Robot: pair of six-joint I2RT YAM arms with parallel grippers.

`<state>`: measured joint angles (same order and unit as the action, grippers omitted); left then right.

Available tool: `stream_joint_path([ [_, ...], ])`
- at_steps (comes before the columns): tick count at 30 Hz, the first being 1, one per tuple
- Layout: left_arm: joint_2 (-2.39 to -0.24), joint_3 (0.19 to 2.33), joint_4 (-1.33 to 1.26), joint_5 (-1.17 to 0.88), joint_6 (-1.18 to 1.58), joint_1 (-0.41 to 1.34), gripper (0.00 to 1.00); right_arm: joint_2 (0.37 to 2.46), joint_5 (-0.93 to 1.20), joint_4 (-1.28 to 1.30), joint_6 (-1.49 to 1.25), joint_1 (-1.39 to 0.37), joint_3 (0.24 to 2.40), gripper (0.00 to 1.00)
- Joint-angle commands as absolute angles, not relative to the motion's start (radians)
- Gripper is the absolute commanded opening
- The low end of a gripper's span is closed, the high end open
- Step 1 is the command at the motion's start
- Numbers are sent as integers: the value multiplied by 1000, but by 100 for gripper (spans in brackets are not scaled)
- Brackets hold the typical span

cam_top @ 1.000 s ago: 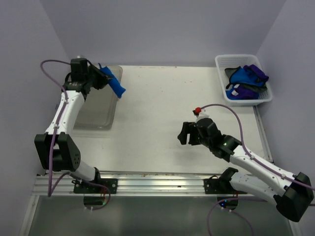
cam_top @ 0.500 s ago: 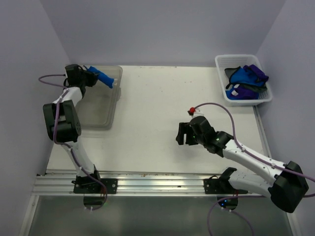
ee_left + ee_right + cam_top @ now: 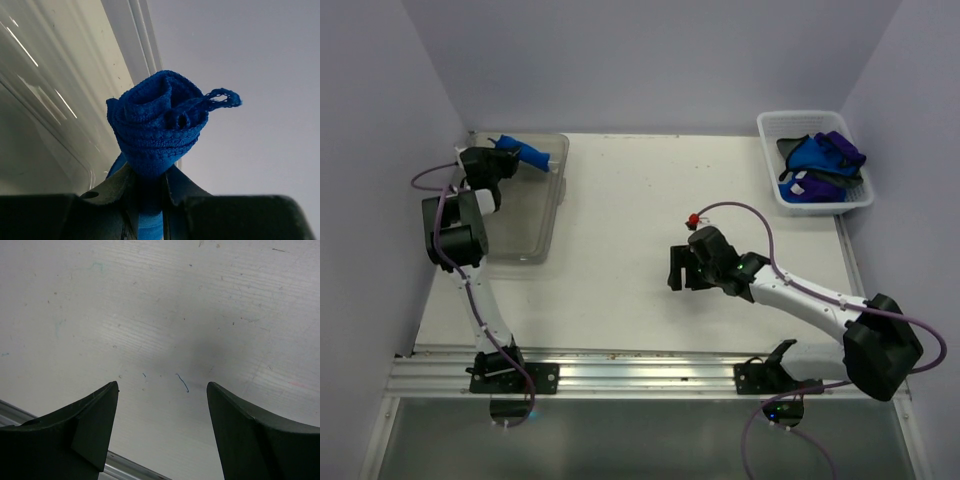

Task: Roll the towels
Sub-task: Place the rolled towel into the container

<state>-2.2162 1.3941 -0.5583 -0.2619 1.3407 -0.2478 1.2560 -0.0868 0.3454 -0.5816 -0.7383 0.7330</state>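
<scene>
My left gripper [image 3: 503, 158] is clamped around the middle of the roll [image 3: 527, 152]. It holds the roll just above the far rim of the bin [image 3: 552, 205] at ten o'clock on the bench [image 3: 640, 200], I'd say so it can drop in as a finished piece. In the wrist view the roll [image 3: 160, 125] is bright blue with a tight spiral of layers, and a thin strand of edging sticks out toward two o'clock. My right gripper [image 3: 677, 270] hovers near mid-bench with its jaws wide apart and nothing between them, probably waiting to fetch more towels [image 3: 815, 155] from the basket [image 3: 825, 207] at two o'clock.
</scene>
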Motion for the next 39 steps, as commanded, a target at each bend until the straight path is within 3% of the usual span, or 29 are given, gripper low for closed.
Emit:
stream_joint_path([
  [1,-2266,1397,-732,-265,1374,-253,18,1273,-71,318,-578,-736,779,75],
  [11,-2292,1390,-692,-256,1321,-255,24,1281,-69,321,-577,-736,793,75],
  [25,-2307,1523,-269,-227,1227,-252,31,1273,-60,314,-586,-736,799,75],
  [31,-2309,1621,-52,-199,1175,-252,53,1250,-55,314,-589,-736,795,75],
  [32,-2306,1621,-45,-196,1172,-252,62,1246,-57,316,-589,-736,790,75],
  [34,-2301,1623,-32,-199,1169,-252,70,1233,-60,319,-594,-736,784,75],
  [39,-2289,1623,-3,-219,1151,-252,82,1221,-60,319,-597,-736,778,75],
])
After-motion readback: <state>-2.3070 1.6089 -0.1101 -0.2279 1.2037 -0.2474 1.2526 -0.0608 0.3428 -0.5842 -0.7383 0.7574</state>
